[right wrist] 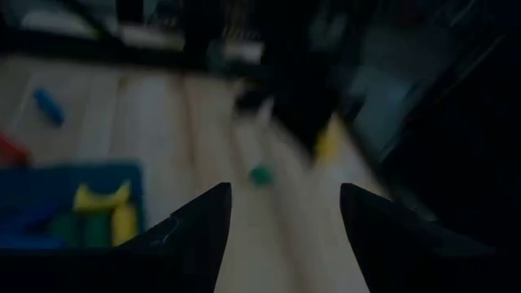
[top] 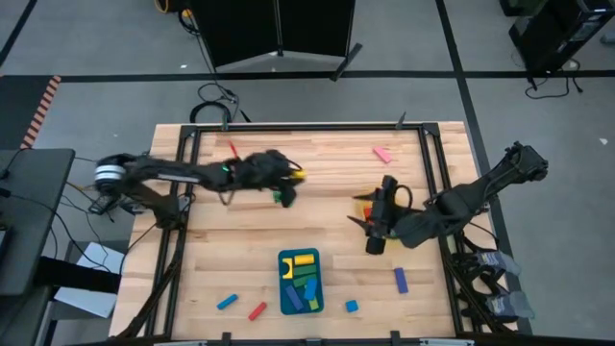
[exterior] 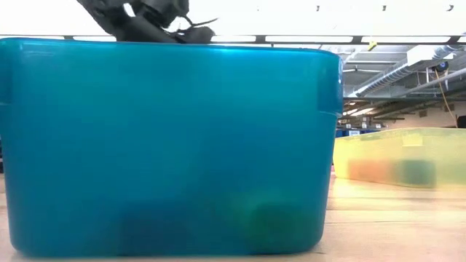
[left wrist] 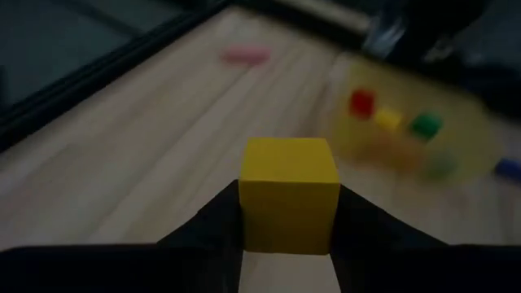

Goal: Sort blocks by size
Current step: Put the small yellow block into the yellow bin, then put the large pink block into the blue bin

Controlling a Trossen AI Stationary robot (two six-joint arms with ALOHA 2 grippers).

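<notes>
I hold a small yellow cube (left wrist: 289,194) squarely between my left fingers, above the table's far middle. A green cube (top: 283,199) lies on the wood just beneath it. A pink bar (top: 382,154) rests near the far right edge. A blue bar (top: 401,280) lies toward the near right, a tiny blue cube (top: 352,306) beside the tray. Near the front left sit a blue bar (top: 227,302) and a red bar (top: 258,310), close together. Yellow, green and blue bars (top: 300,283) lie in the tray.

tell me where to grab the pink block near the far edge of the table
Take the pink block across its short width at mid-length, coming straight down from above. It is a bar lying flat and slanted on the bare wood, apart from other pieces, so turn the fingers square to its long sides.
</notes>
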